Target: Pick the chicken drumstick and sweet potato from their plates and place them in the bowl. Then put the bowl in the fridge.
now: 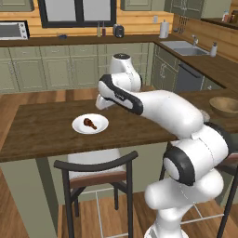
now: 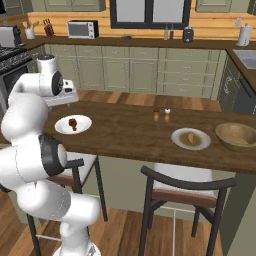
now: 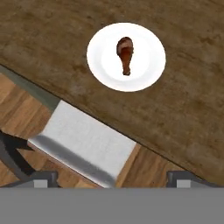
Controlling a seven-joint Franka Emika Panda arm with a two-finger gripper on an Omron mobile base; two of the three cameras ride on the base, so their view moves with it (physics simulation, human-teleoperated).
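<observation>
Hand [image 3: 112,177] stands with its two dark fingertips [image 3: 43,177] wide apart and nothing between them, looking down from above the near edge of the bench [image 3: 188,109]. Chicken drumstick [image 3: 125,54] lies at the centre of a white plate [image 3: 146,74] on the bench, untouched and clear of the hand. Second white plate [image 2: 176,135] sits well along the bench from the drumstick's plate, carrying the sweet potato [image 2: 190,137]. Wooden bowl [image 2: 236,136] rests just beside that second plate, on the side away from the drumstick's plate; its contents cannot be made out. Two small shakers [image 2: 161,115] stand on the bench between the two plates, toward the far edge. One chair [image 1: 95,179] with a pale seat is drawn up below the bench edge nearest the drumstick's plate.
</observation>
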